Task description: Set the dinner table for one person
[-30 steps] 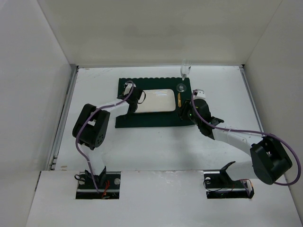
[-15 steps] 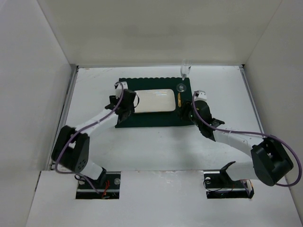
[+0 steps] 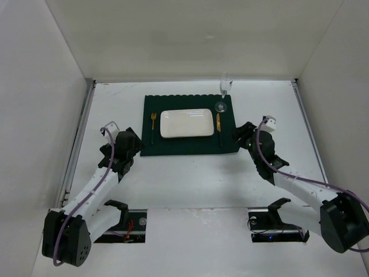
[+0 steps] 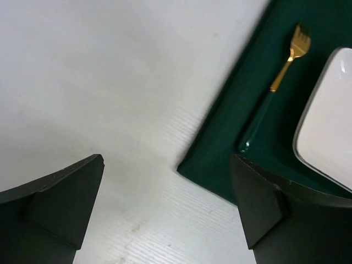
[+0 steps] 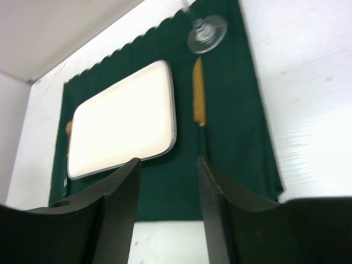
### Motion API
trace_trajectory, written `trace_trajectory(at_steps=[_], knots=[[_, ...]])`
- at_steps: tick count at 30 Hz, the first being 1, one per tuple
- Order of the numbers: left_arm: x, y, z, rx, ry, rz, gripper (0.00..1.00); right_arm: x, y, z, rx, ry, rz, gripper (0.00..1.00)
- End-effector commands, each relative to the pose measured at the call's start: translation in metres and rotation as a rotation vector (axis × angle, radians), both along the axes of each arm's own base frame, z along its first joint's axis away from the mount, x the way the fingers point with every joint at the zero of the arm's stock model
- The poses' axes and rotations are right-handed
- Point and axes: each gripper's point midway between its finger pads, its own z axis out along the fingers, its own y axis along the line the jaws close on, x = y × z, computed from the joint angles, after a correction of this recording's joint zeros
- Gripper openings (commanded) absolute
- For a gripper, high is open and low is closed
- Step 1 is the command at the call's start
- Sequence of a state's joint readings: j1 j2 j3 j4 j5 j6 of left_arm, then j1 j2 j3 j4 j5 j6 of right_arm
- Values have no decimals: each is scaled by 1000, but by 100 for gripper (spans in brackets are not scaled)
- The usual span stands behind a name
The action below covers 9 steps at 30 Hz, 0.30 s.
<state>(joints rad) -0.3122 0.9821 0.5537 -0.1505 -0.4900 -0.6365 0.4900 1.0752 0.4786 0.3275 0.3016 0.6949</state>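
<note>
On the white dinner table (image 3: 190, 179) lies a dark green placemat (image 3: 187, 144). A white rectangular plate (image 3: 186, 123) sits in its middle. To the plate's left lies a fork (image 3: 153, 124) with a gold head, to its right a knife (image 3: 219, 124). A clear wine glass (image 3: 222, 95) stands at the mat's far right corner. My left gripper (image 3: 132, 150) is open and holds nothing, off the mat's near left corner (image 4: 190, 165), with the fork (image 4: 283, 69) ahead of it. My right gripper (image 3: 242, 135) hangs open and holds nothing at the mat's right edge, facing the plate (image 5: 121, 121) and knife (image 5: 198, 96).
White walls enclose the table on the left, back and right. A metal rail (image 3: 78, 144) runs along the left edge. The two arm bases (image 3: 118, 222) sit at the near edge.
My left arm has drawn back from the placemat toward the near side, and my right arm has moved a little to the right. My left gripper opened wide, and the fork now shows beside the plate. My right gripper's jaws widened too.
</note>
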Motion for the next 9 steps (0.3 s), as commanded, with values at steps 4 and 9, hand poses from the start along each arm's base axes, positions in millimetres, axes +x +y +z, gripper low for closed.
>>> trace_trajectory(at_steps=[4,9], knots=[[-18,15,-18,-95,18,95,100,12,-37,8,83,-49,-160,65],[-16,13,-18,-101,3,85,100,13,-39,6,94,-46,-170,70]])
